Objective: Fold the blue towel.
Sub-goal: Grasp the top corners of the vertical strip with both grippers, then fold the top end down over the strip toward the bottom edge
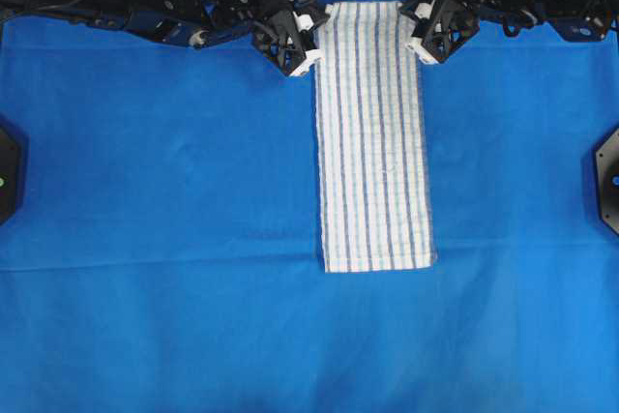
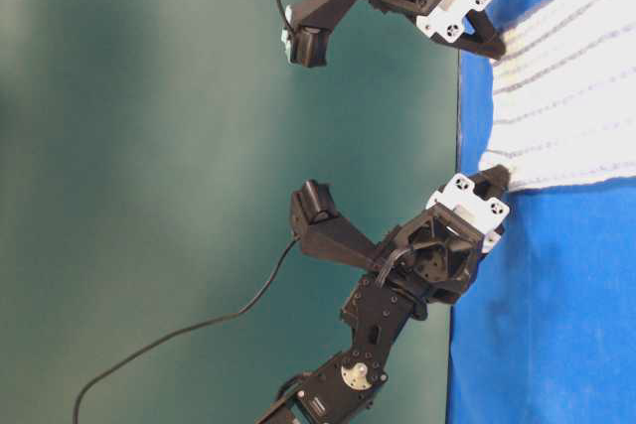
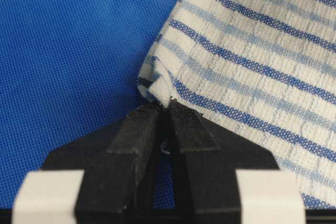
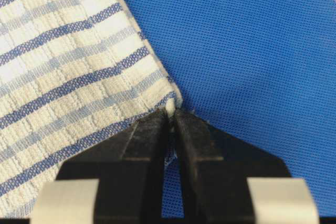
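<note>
Long white woven towel with thin blue stripes (image 1: 373, 132) already narrowed to a strip on plain blue table covering (image 1: 164, 162). Left gripper (image 3: 167, 107) and right gripper (image 4: 171, 111) each pinching a far corner; folding end over end probably remaining

One camera hangs high above and looks straight down at the whole blue surface (image 1: 145, 191), from far away. You can see both arms at the top edge and the long striped towel (image 1: 372, 142) between them.

Another camera sits low by the surface, turned on its side, quite close to the two arms and one end of the towel.

The last two cameras ride on the wrists. Each looks along its own gripper, left gripper (image 3: 165, 109) and right gripper (image 4: 171, 113), very close to a towel corner. All four views share that end of the towel.
</note>
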